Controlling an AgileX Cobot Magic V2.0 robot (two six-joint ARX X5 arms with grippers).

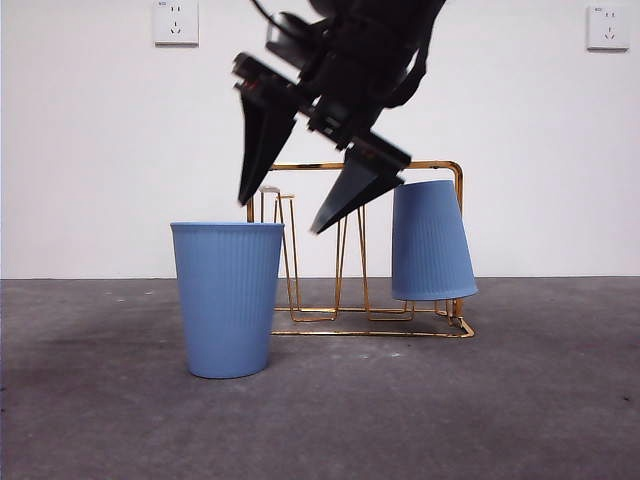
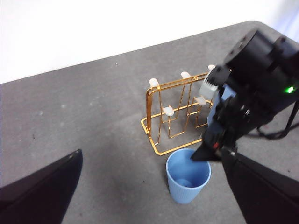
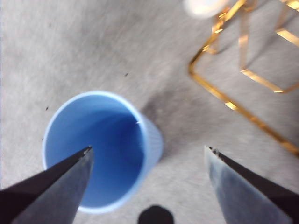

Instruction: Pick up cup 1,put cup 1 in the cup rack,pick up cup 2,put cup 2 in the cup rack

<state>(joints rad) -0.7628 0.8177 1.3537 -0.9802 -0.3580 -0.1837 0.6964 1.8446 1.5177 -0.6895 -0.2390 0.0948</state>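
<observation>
Over the grey bench [image 1: 560, 400], hanging above an upright blue cup [image 1: 228, 298]: the right claw [image 1: 283, 218], big and dark, coming in from the top of the front view. Spread wide, holding nothing, one black jaw pointing down near the cup's rim, the other angled toward the cup rack [image 1: 362, 250]. Seen from the right wrist, looking straight down: open mouth of the upright cup [image 3: 100, 149] under one jaw, bare bench under the other, a corner of the gold wire base [image 3: 243, 79] just beyond. Cup standing alone on the bench, just in front of the rack's base, clear of both jaws.

Further back, gold wire rack, arched frame, narrow loop pegs, flat base on the bench. Already on it at one end: a second blue cup [image 1: 430, 243], upside down, slightly tilted, rim low over the base wire.

From the left wrist, high up and well apart: left claw [image 2: 149, 186] open too, empty, jaws far apart at the edges. White-tipped pegs on the rack [image 2: 175, 112] showing, upright cup [image 2: 188, 176] just beside the base, right arm [image 2: 252, 98] above it covering the far end of the rack.
</observation>
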